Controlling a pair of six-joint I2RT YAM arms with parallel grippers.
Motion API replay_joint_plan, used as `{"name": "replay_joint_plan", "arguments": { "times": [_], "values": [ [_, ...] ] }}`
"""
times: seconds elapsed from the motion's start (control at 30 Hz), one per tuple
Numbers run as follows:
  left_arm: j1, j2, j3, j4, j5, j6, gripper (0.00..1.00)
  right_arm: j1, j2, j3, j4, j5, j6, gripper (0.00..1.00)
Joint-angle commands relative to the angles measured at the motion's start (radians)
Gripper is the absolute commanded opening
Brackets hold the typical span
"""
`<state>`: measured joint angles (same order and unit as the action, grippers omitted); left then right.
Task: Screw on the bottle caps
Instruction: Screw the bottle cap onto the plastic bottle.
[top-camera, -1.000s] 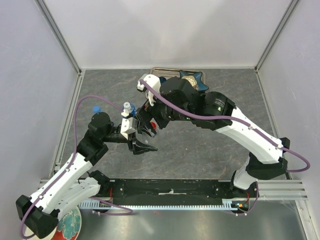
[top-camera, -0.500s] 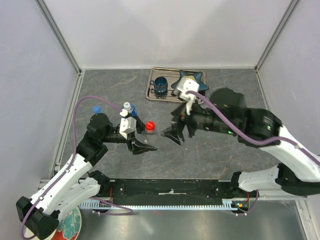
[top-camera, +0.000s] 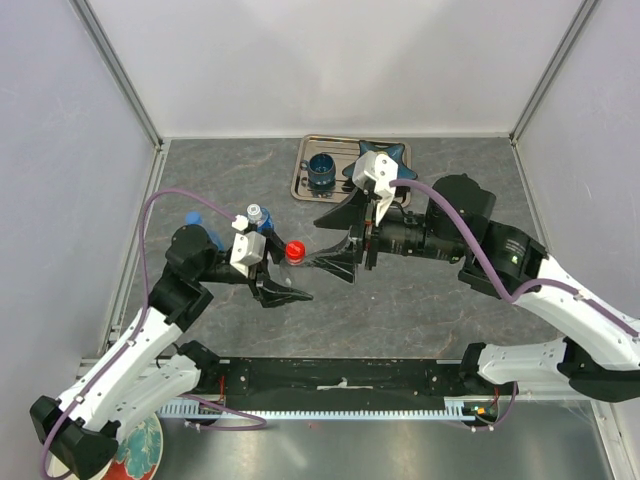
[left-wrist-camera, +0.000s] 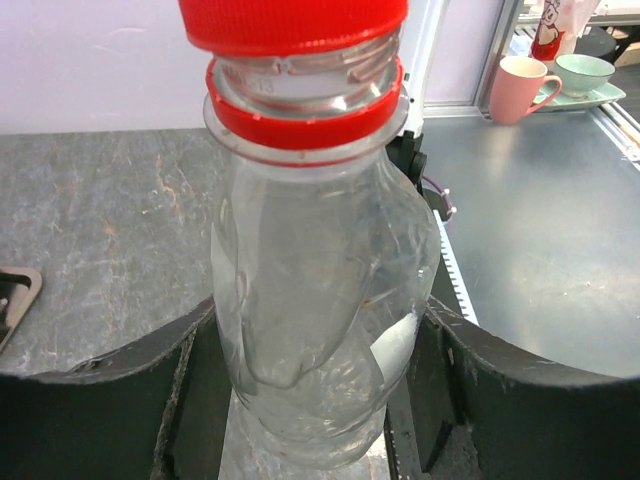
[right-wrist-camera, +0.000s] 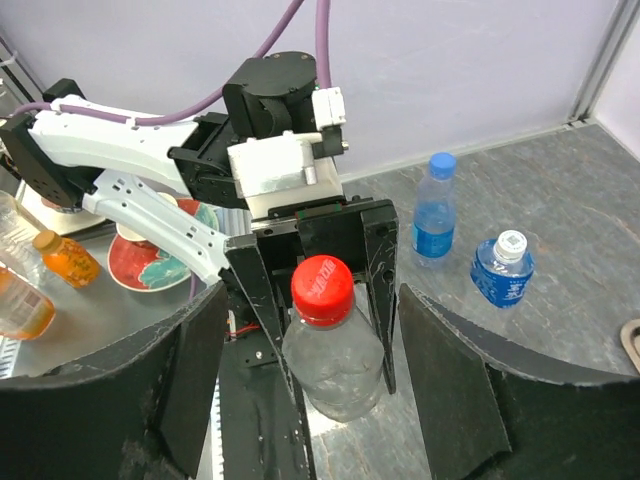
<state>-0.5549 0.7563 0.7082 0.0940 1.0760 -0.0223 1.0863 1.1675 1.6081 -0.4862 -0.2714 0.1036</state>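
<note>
A clear bottle (left-wrist-camera: 320, 290) stands upright with my left gripper (left-wrist-camera: 320, 400) shut on its body. The red cap (top-camera: 294, 250) sits on its neck, and in the left wrist view threads show below the cap (left-wrist-camera: 292, 18). My right gripper (top-camera: 322, 243) is open and points left at that cap. In the right wrist view its fingers (right-wrist-camera: 195, 375) flank the bottle (right-wrist-camera: 335, 365) with a gap on each side. A blue-capped bottle (right-wrist-camera: 435, 212) and a white-capped blue bottle (right-wrist-camera: 503, 266) stand on the table behind, left of my left gripper (top-camera: 288, 262) in the top view.
A metal tray (top-camera: 303, 178) at the back holds a dark blue cup (top-camera: 322, 170) and a dark star-shaped dish (top-camera: 385, 154). A patterned plate (right-wrist-camera: 150, 255) and orange bottles (right-wrist-camera: 65, 255) sit beyond the near table edge. Grey walls enclose three sides.
My right arm pulled away from above the left gripper, uncovering the red cap on the bottle. It then swung level and moved its fingers left to either side of the bottle, narrowing them.
</note>
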Motion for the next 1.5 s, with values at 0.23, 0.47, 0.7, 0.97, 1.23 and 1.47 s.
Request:
{"name": "replay_joint_plan", "arguments": {
  "times": [0.23,0.47,0.7,0.97,1.23,1.47],
  "values": [
    [0.009,0.009,0.096,0.052,-0.04,-0.028,0.02,-0.051,-0.031,-0.137,0.313,-0.132,0.162,0.74],
    [0.01,0.017,0.103,0.05,-0.044,-0.034,0.02,-0.057,-0.019,-0.171,0.385,-0.207,0.202,0.73],
    [0.012,0.017,0.103,0.049,-0.047,-0.041,0.02,-0.066,-0.003,-0.18,0.393,-0.215,0.199,0.67],
    [0.012,0.014,0.097,0.053,-0.044,-0.05,0.02,-0.08,0.001,-0.178,0.374,-0.164,0.176,0.68],
    [0.012,0.011,0.094,0.053,-0.044,-0.059,0.02,-0.095,-0.009,-0.134,0.331,-0.094,0.111,0.74],
    [0.012,0.017,0.096,0.053,-0.033,-0.065,0.02,-0.095,0.046,-0.082,0.272,-0.242,0.045,0.79]
  ]
}}
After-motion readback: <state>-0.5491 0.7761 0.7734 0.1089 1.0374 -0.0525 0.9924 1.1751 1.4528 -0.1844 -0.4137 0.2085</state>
